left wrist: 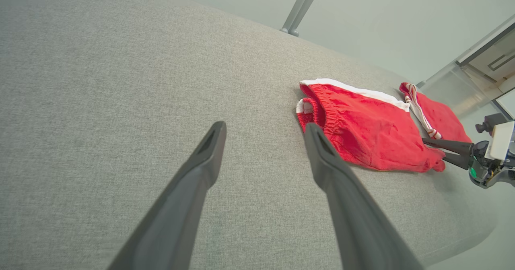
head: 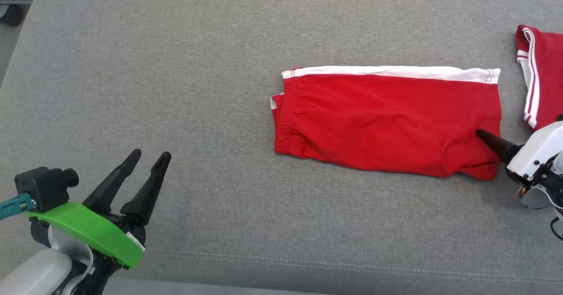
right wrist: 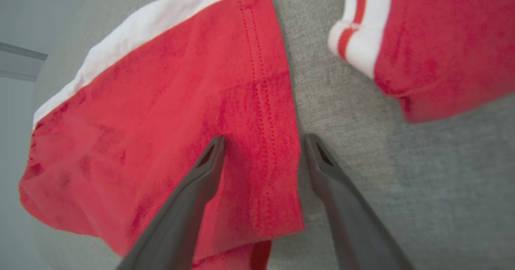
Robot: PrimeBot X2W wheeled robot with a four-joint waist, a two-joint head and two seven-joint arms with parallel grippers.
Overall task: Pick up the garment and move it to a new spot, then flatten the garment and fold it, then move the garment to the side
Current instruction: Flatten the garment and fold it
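Finding one: the garment, a pair of red shorts, lies folded in half on the grey upholstered surface, right of centre in the head view. Its white side stripe runs along the far edge and its gathered waistband points toward your left arm. The upper layer carries soft creases, and the near corner at the hem end is bunched rather than flat.

Finding two: your right gripper sits at the leg-hem end with its jaws spread wide and nothing in them. In the right wrist view, one finger lies over red cloth and the other over bare grey surface, so the stitched hem runs between them. I judge this straddle to be deliberate: closing here would catch the stacked layers together. Whether either tip touches the cloth I cannot tell.

Finding three: your left gripper hangs over bare surface, well apart from the shorts, jaws wide and empty. I judge it to be parked clear of the fold.

Finding four: a second red garment with white stripes lies near the shorts' hem, apart from it.

Assessment: the fold looks done and the move to the side is outstanding. A one-ended pull may drag the layers open, so watch the waistband end
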